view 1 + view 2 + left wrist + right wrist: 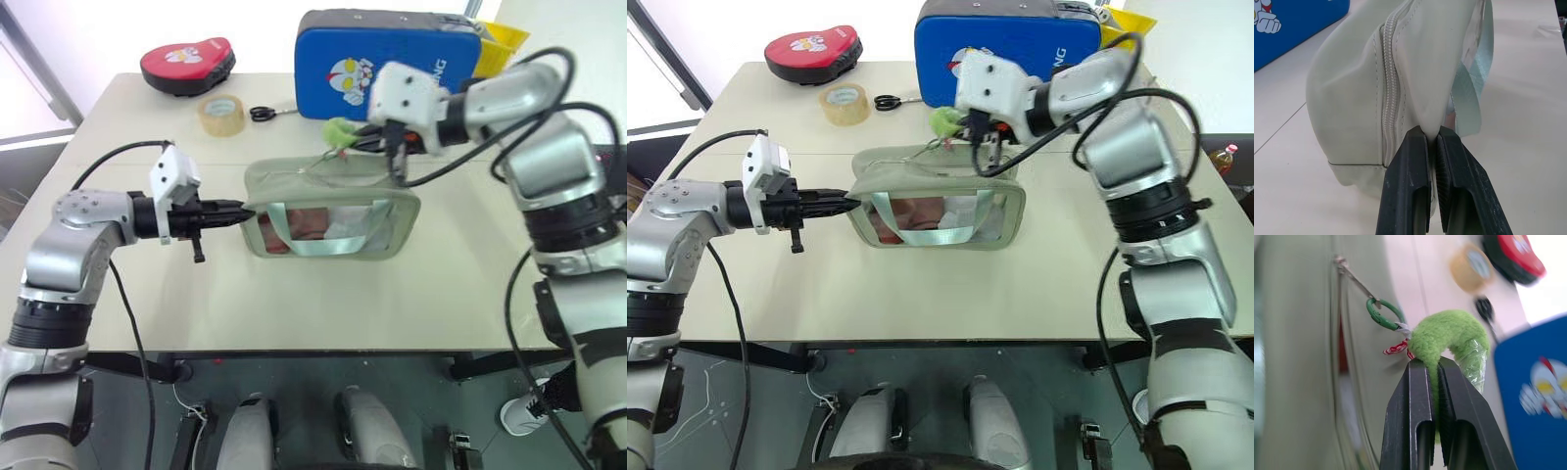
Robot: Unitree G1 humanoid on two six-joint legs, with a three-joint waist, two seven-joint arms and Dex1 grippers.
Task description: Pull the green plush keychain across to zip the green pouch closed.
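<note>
The pale green pouch lies on its side mid-table, its clear window and strap handle facing me. My left gripper is shut on the pouch's left end, pinching the fabric beside the zipper. At the far right corner of the pouch, my right gripper is shut on the green plush keychain. The plush hangs from a green ring linked to the zipper pull. The zipper opening beside the pull gapes, with something red inside.
A big blue case stands right behind the pouch and my right gripper. A tape roll, scissors and a red pad lie at the back left. The table's front edge runs below the pouch.
</note>
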